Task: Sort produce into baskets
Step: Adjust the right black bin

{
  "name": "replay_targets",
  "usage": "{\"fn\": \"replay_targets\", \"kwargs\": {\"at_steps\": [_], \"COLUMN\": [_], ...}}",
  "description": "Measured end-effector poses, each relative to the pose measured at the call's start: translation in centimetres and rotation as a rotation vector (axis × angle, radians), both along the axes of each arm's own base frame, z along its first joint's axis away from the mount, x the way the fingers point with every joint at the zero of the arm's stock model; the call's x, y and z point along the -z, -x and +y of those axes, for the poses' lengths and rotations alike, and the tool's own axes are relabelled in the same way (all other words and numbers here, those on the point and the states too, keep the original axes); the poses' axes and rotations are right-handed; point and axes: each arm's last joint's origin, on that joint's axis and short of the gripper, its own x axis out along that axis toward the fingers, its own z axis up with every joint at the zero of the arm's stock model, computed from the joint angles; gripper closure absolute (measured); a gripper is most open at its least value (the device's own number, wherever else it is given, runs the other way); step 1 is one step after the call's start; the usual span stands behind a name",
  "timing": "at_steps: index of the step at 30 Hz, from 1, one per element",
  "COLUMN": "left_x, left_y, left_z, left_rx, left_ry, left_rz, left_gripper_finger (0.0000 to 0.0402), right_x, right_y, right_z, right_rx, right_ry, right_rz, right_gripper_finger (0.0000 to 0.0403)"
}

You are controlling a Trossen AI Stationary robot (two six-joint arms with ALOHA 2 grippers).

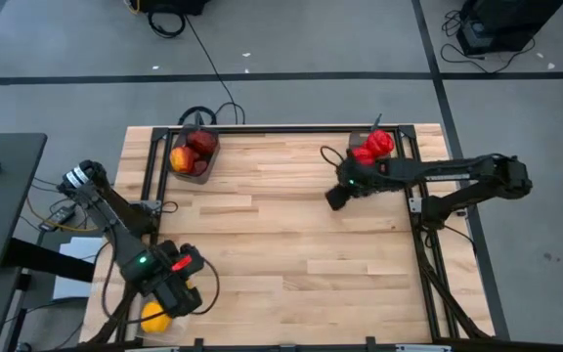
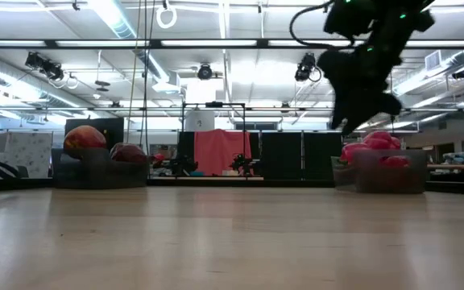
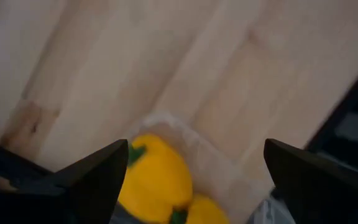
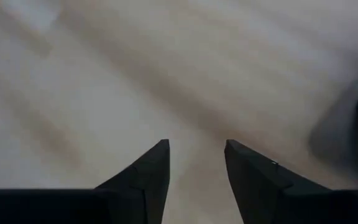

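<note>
Wooden table (image 1: 281, 235) — left pincer (image 3: 191, 180) open over yellow peppers (image 3: 157, 180), right pincer (image 4: 196, 163) open, empty.

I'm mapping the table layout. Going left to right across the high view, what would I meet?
Left end effector over the clear plastic tub holding yellow peppers → dark grey tub of maroon and orange-yellow peppers → right end effector above bare wood → tub of bright red peppers.

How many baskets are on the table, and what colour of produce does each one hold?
Basket with dark maroon and orange-yellow produce, far left: 1
Basket with bright red produce, far right: 1
Clear basket with yellow produce, near left under the left gripper: 1
Total: 3 baskets
</note>
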Motion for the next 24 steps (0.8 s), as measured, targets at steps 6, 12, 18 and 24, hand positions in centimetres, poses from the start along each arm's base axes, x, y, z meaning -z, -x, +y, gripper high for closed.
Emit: {"fn": "replay_targets", "kwargs": {"at_steps": [6,12,18,24], "left_x": [0.0,0.0,0.0,0.1], "left_y": [-1.9,-3.1,-3.5,-4.4], "left_z": [1.8,3.3,3.8,5.3], "left_rx": [0.015,0.003,0.022,0.003], "left_ry": [-0.033,-0.045,-0.058,-0.134], "left_rz": [-0.025,-0.023,-0.025,-0.054], "left_gripper_finger": [0.0021,0.0021,0.0021,0.0021], "right_x": [2.8,4.9,4.9,3.6], "right_y": [-1.3,-1.9,-0.8,0.0], "right_z": [-4.2,-7.0,-7.3,-8.0], "right_rx": [0.180,0.242,0.280,0.289], "right_ry": [0.109,0.111,0.148,0.185], "right_rz": [0.168,0.328,0.484,0.455], "right_gripper_finger": [0.0254,0.0280,0.0290,0.0291]}}
